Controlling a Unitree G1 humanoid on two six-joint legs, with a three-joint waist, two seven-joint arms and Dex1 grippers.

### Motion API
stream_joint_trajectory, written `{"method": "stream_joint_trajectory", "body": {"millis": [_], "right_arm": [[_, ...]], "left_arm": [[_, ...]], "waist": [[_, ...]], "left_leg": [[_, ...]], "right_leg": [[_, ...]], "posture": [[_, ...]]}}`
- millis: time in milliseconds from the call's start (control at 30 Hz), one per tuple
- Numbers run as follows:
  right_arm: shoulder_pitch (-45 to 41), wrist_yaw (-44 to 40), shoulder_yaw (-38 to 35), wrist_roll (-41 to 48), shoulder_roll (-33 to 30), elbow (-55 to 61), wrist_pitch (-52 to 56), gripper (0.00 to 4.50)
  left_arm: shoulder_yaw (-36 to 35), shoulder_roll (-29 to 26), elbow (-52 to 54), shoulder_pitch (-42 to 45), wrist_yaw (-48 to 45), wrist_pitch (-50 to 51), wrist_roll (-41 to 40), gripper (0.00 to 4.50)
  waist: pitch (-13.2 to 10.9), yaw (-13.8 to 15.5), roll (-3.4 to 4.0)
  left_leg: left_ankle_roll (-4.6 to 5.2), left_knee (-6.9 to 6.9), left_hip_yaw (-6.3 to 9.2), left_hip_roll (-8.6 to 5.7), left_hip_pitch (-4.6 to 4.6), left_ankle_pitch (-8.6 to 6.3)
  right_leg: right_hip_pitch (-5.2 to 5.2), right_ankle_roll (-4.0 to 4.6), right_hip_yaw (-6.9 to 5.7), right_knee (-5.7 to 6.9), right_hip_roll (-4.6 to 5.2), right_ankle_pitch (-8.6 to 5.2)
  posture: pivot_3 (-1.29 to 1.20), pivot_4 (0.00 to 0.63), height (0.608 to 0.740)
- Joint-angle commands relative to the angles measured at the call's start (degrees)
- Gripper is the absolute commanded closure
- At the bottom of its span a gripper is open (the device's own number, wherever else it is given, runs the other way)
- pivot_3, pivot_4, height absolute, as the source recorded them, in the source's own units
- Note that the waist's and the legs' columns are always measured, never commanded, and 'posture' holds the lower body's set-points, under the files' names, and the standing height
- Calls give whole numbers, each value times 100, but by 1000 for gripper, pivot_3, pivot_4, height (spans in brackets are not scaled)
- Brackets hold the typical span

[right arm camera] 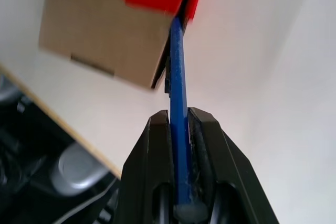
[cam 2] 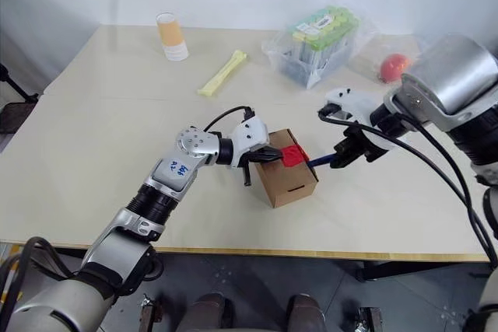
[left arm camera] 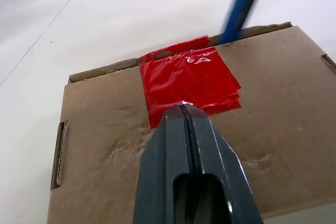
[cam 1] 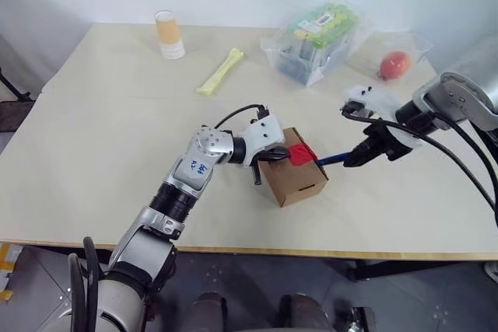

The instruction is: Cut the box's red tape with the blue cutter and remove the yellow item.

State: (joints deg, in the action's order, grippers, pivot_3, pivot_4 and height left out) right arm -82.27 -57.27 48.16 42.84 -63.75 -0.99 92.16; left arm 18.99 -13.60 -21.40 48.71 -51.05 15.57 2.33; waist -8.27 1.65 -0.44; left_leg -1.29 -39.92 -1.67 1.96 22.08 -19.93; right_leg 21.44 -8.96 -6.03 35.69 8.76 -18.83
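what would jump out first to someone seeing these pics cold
The red tape on the small brown box near the table's front edge catches the eye first. The left hand, shut, presses on the box lid, while the right hand holds the blue cutter with its tip at the tape's edge. Farther back sit a clear container of green-capped tubes and a red ball in a bag.

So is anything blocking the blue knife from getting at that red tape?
Nothing visible does. The blue cutter, held in the right gripper, already has its tip at the red tape on the box. The shut left gripper rests on the lid, beside the tape.
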Motion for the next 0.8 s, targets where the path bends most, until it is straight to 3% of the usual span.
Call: {"method": "stream_joint_trajectory", "body": {"millis": [33, 133, 300, 400, 467, 567, 667, 800], "right_arm": [[-34, -167, -205, 32, -176, 137, 34, 4336], [109, -108, -616, -109, -257, 164, 34, 4336], [961, -735, -1515, -486, -1571, 716, -1210, 4336], [1793, -666, -2871, -116, -1897, 450, -1310, 4336], [2845, -561, -3998, -62, -1885, 357, -1912, 4336], [4834, -277, -5822, -363, -1360, 338, -2971, 4336], [6217, 353, -7083, -637, -297, 230, -3769, 4336], [6919, 1051, -7147, -1450, 700, -326, -5272, 4336]], "left_arm": [[496, -22, -562, -488, -145, 440, 309, 4500], [432, -1, -550, -463, -124, 421, 257, 4500], [-236, 145, -185, -371, -566, -68, -598, 4500], [-726, 104, 214, -105, -995, 362, -1326, 4500], [-915, -37, 252, 141, -1084, 487, -1465, 4500], [-1021, -328, 265, 384, -1258, 492, -1507, 4500], [-1159, -694, 333, 493, -1445, 628, -1626, 4500], [-1083, -1508, 396, 133, -1759, 567, -1401, 4500]], "waist": [[0, -5, 0], [0, -1, 0], [-18, 78, 18], [-53, 69, 28], [-74, 69, 26], [-104, 67, -23], [-106, 69, -20], [-126, 18, 12]], "left_leg": [[0, 0, -1, 0, 0, 0], [0, 0, -1, 0, 1, 0], [1, 0, -1, -2, 18, -1], [2, 3, -8, -1, 22, -5], [2, 2, -15, 0, 23, -5], [2, -6, -16, 5, 23, -3], [3, -4, -21, 4, 19, -3], [2, -3, -24, 4, 16, -3]], "right_leg": [[0, 0, 0, -2, 0, 0], [0, 0, 0, -4, 0, 0], [7, -1, -1, -20, 0, 0], [13, -1, -1, -25, 0, 1], [15, -1, -2, -26, 0, 1], [16, -2, -5, -12, -2, 1], [13, -14, -4, -11, 1, 8], [18, -15, -3, -10, 0, 8]], "posture": [[0, 150, 740], [0, 150, 740], [0, 150, 740], [0, 150, 740], [0, 150, 740], [0, 150, 740], [0, 150, 740], [0, 150, 740]]}}
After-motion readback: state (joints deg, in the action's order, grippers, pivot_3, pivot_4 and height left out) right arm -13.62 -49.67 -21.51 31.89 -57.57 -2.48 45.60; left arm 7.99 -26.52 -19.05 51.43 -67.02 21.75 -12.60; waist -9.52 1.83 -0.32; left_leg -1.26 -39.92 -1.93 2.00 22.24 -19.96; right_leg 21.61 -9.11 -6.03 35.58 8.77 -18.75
